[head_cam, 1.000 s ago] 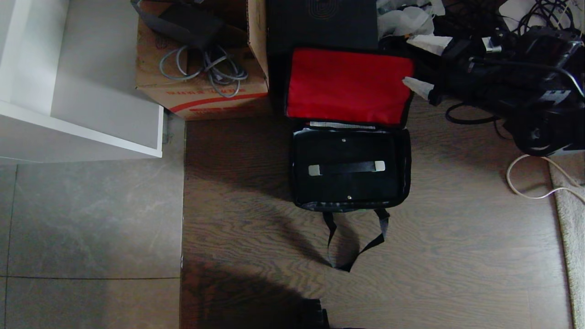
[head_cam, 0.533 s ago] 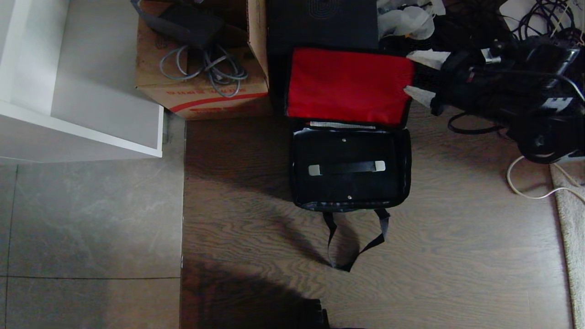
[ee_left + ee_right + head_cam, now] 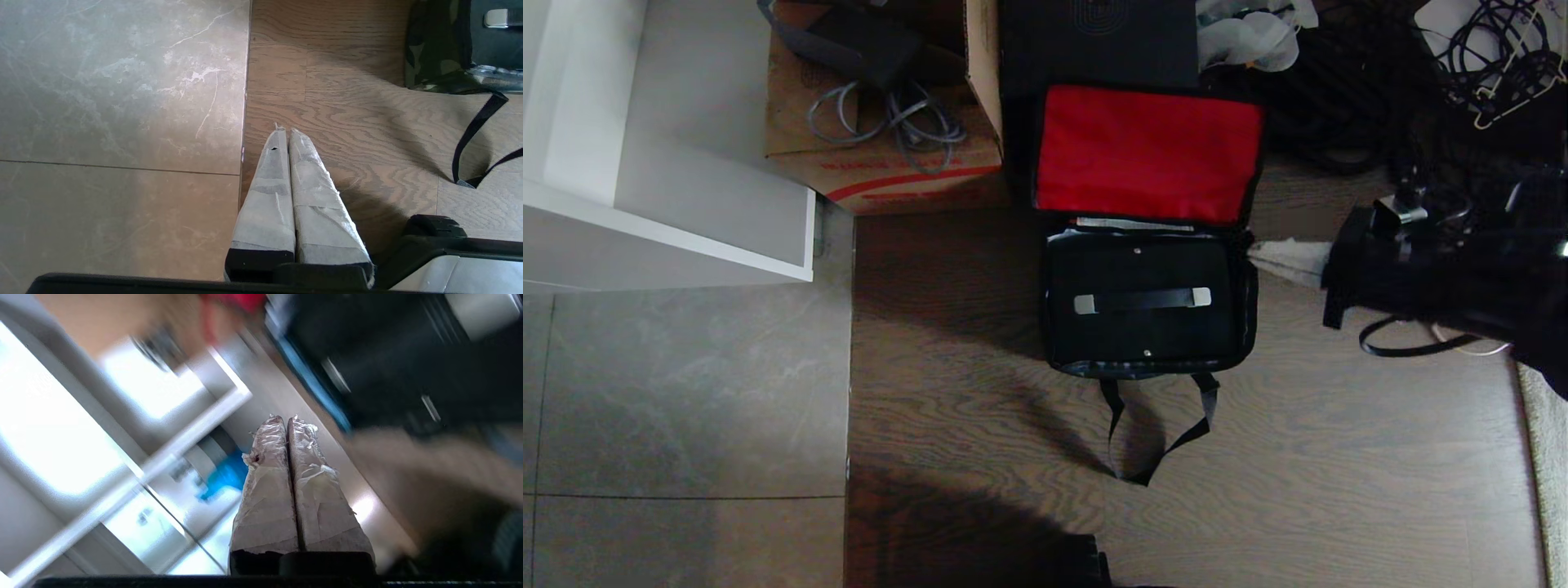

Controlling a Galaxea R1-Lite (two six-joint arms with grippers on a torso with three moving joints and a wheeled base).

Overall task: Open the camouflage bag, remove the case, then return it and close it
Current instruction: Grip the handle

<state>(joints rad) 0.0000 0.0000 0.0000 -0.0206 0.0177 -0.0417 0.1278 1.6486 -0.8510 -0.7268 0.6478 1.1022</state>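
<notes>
— One case (image 3: 1141,300) sits in the open bag (image 3: 1250,286), centre frame; where's the right gripper (image 3: 1252,249)?
— Just right of the bag, fingers (image 3: 269,486) pressed together, holding nothing.

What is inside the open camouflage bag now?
The case lies flat inside the camouflage bag, strap handle up. A white strip shows behind it. Anything under the case is hidden.

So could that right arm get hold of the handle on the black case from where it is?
Probably yes. The camouflage bag lies open, its red-lined lid folded back, so the case and its handle sit uncovered. The right gripper is at the bag's side, but shut; it would have to open first.
</notes>
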